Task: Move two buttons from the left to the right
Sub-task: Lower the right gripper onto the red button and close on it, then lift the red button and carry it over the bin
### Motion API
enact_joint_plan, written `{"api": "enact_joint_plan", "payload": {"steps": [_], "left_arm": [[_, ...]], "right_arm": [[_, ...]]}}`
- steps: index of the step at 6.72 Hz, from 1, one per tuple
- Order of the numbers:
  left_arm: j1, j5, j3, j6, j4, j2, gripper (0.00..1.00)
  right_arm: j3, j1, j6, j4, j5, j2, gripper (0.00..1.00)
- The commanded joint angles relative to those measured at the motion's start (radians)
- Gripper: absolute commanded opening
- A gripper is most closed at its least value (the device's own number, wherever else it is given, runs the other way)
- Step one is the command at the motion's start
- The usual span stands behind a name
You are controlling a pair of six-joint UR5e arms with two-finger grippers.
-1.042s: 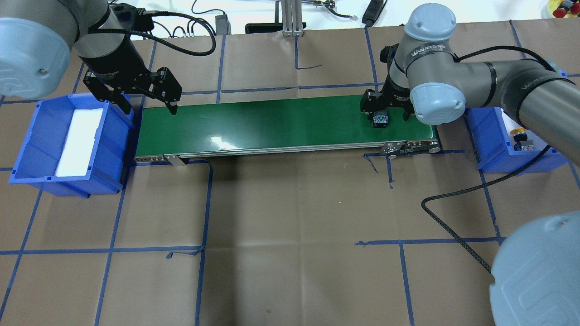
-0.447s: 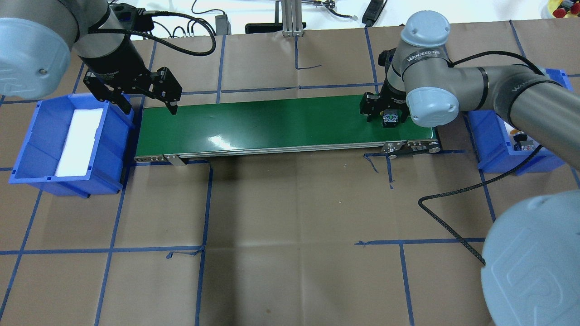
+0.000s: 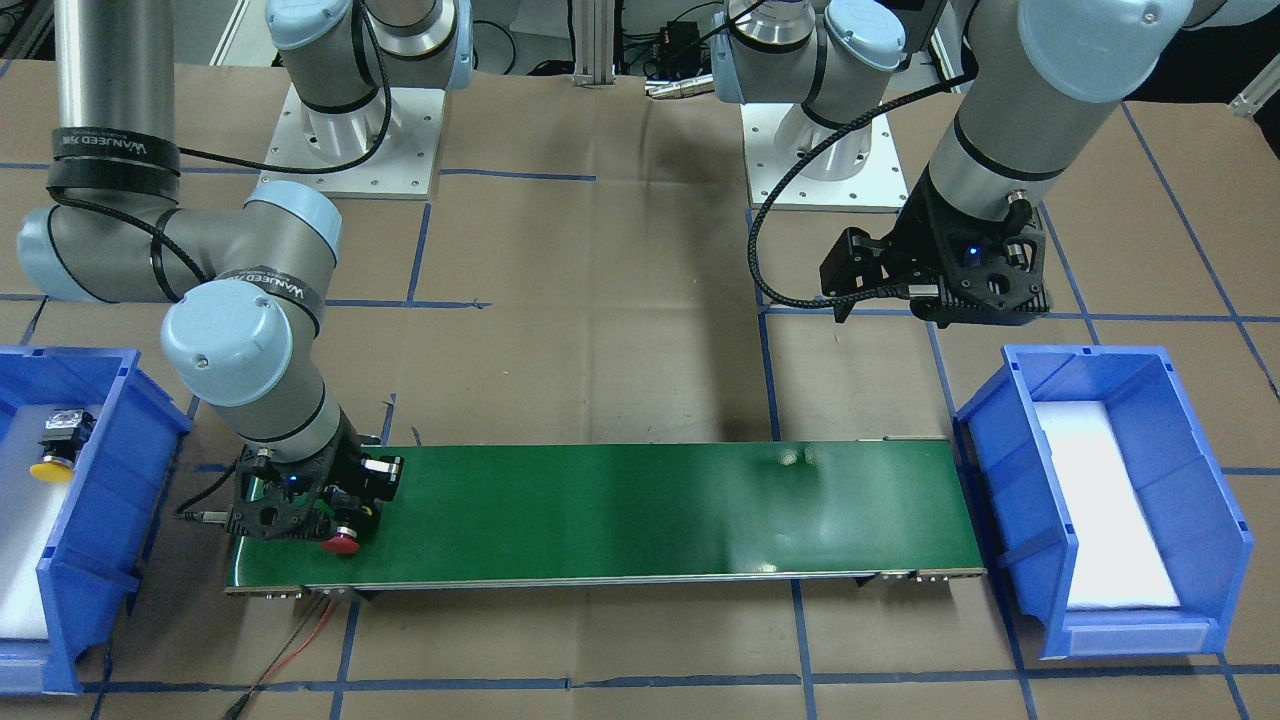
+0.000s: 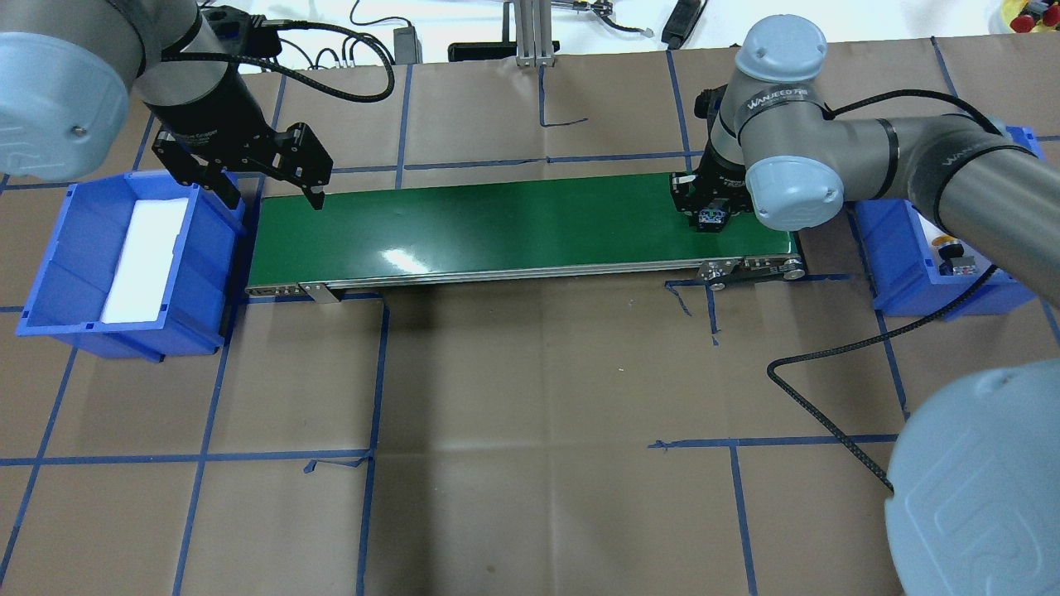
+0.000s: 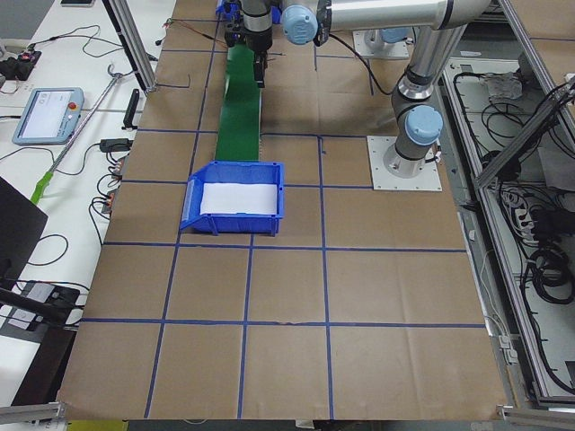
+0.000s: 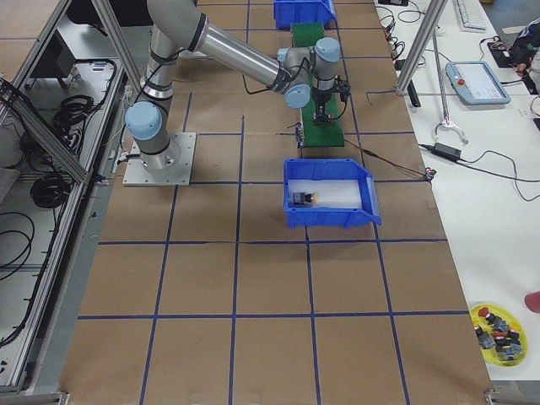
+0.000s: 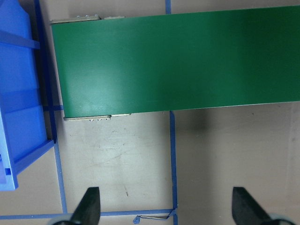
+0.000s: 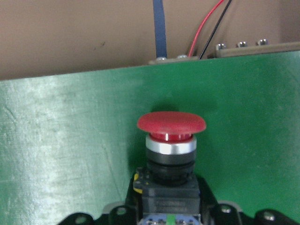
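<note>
Open green belt (image 4: pixel 513 223) between left jaws and right jaws; blue bins (image 4: pixel 203 265) beyond ends.

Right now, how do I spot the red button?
Find the long green belt in the middle of the table. At one end, the right gripper is closed around the red button. Its cap is red; the other button, in the blue bin nearby, has a yellow cap.
</note>
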Motion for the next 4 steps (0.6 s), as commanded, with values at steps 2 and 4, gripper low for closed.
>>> {"api": "enact_joint_plan", "payload": {"steps": [2,4], "left_arm": [[0.0,-0.001,0.0,0.0,0.0,-0.001,1.0],[0.0,-0.003,0.0,0.0,0.0,-0.001,1.0]], "right_arm": [[-0.053,-0.024,-0.012,0.056,0.0,-0.073,0.04],[-0.11,-0.146,-0.117,0.143,0.003,-0.129,0.04]]}}
